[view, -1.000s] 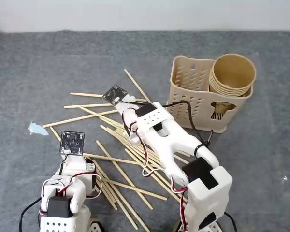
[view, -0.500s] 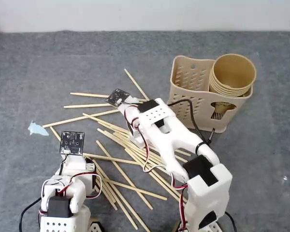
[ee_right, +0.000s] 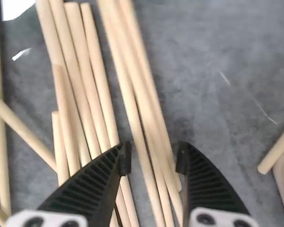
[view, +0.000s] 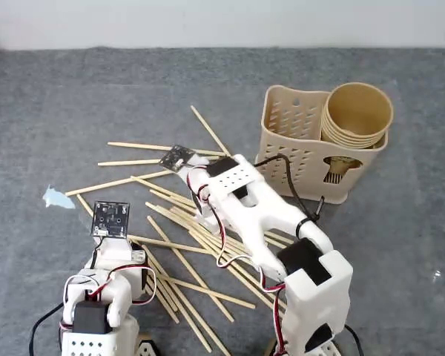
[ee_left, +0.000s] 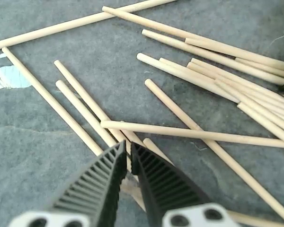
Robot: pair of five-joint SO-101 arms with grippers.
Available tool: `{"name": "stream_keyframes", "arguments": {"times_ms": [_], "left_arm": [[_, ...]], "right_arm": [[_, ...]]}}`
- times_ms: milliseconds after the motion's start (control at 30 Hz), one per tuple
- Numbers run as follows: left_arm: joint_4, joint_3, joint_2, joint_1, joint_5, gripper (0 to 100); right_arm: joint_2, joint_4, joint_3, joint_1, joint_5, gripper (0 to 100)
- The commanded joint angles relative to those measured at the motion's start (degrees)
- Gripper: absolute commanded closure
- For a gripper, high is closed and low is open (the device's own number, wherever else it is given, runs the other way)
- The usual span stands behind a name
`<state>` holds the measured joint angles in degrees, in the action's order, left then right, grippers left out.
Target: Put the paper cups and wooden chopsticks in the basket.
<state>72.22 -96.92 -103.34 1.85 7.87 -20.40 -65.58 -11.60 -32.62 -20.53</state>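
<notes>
Right claw [ee_right: 151, 158] half open astride the chopsticks [ee_right: 80, 71] near the basket [view: 293, 144], lining up a grab; left claw [ee_left: 128, 152] closed, empty.

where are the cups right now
In the high view the cups sit stacked in the right compartment of the basket, to the far right of the scattered chopsticks.

— What is hard to see?
— The right arm [view: 245, 200] lies over the chopsticks [view: 119, 182], so the middle of the pile is hidden.
— And the paper cups [view: 356, 111]?
— Their lower parts are hidden inside the basket [view: 293, 130].
— Anything cut off?
— A blue scrap [ee_left: 4, 78] and many sticks run off the left wrist view's edge. Stick ends hide behind the right pincer [ee_right: 153, 156].
</notes>
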Motion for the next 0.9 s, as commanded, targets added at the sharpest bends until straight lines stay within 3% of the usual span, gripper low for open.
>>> {"name": "stream_keyframes", "arguments": {"times_ms": [0, 300, 600, 867], "left_arm": [[0.18, 0.48, -0.97, -0.09, 0.62, 99], [0.18, 0.48, -0.97, -0.09, 0.62, 99], [0.18, 0.48, -0.97, -0.09, 0.62, 99], [0.18, 0.48, -0.97, -0.09, 0.62, 99]], "right_arm": [[-4.7, 0.31, 3.34, 0.13, -0.62, 80.9], [-6.11, -2.24, 8.7, 0.22, -0.7, 95.8], [-6.11, -2.86, 8.88, 0.22, -0.7, 96.8], [-6.11, -16.84, 19.87, 0.92, -0.62, 99.0]]}}
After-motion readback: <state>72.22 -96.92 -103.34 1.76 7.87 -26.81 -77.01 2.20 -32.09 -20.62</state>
